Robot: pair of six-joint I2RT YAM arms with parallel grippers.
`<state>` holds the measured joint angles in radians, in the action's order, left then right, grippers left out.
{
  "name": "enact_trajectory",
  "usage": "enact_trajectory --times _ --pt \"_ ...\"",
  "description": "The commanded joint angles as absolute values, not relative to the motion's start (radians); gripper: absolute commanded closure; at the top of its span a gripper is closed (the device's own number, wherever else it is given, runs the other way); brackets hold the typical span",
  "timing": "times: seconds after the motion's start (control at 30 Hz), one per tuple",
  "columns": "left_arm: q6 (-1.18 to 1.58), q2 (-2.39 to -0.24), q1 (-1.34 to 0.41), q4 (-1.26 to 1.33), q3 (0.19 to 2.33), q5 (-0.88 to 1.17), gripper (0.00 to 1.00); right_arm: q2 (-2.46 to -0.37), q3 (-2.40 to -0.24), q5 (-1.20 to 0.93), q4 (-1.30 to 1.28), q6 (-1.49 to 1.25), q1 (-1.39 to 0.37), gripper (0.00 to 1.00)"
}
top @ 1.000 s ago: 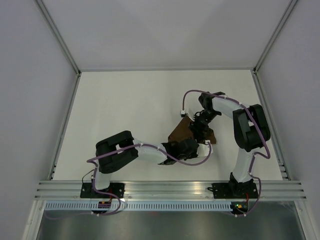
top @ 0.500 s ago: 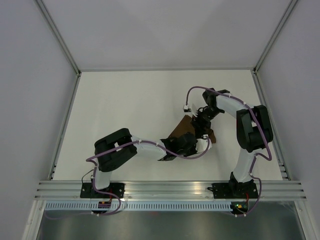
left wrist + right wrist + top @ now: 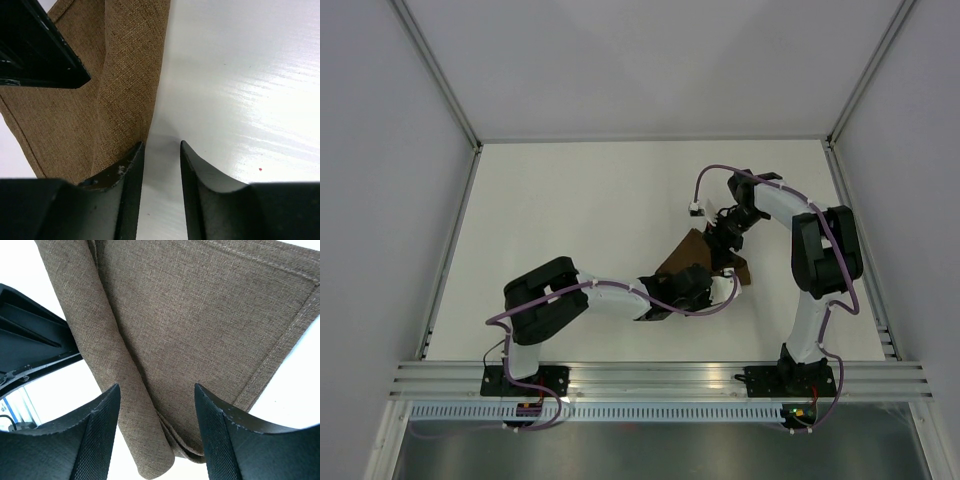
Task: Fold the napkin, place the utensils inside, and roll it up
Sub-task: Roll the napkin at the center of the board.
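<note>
Napkin (image 3: 210,315) partly rolled, roll diagonal, left gripper (image 3: 161,143) slightly spread, right gripper (image 3: 156,386) wide

My left gripper (image 3: 703,280) sits low at the near edge of the dark-brown, matte cloth napkin (image 3: 678,260), which shows as a small angular patch right of the middle of the white table (image 3: 560,220). My right gripper (image 3: 723,245) hangs over the napkin's far part, close to my left one. How my jaws stand is too small to tell here.
</note>
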<state>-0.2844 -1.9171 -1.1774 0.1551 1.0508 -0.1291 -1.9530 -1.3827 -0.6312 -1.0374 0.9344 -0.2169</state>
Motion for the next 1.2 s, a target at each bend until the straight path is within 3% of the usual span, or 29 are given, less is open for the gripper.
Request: enact_trajectory --times 0.0,0.53,1.0,1.17 --pt "-0.27 -1.879 -1.175 0.11 1.061 -0.152 0.59 -1.954 -1.422 -0.644 -1.063 0.934 -0.215 0.34" --pt "-0.287 -1.893 -1.175 0.077 1.117 -0.163 0.58 -1.956 -1.399 -0.699 -1.213 1.112 -0.219 0.45" --pt "-0.291 -1.888 -1.175 0.052 1.146 -0.158 0.58 -2.003 -1.37 -0.641 -1.077 0.999 -0.235 0.66" --pt "-0.321 -1.849 -1.198 0.097 1.126 -0.215 0.55 -2.023 -1.388 -0.63 -1.078 0.988 -0.235 0.68"
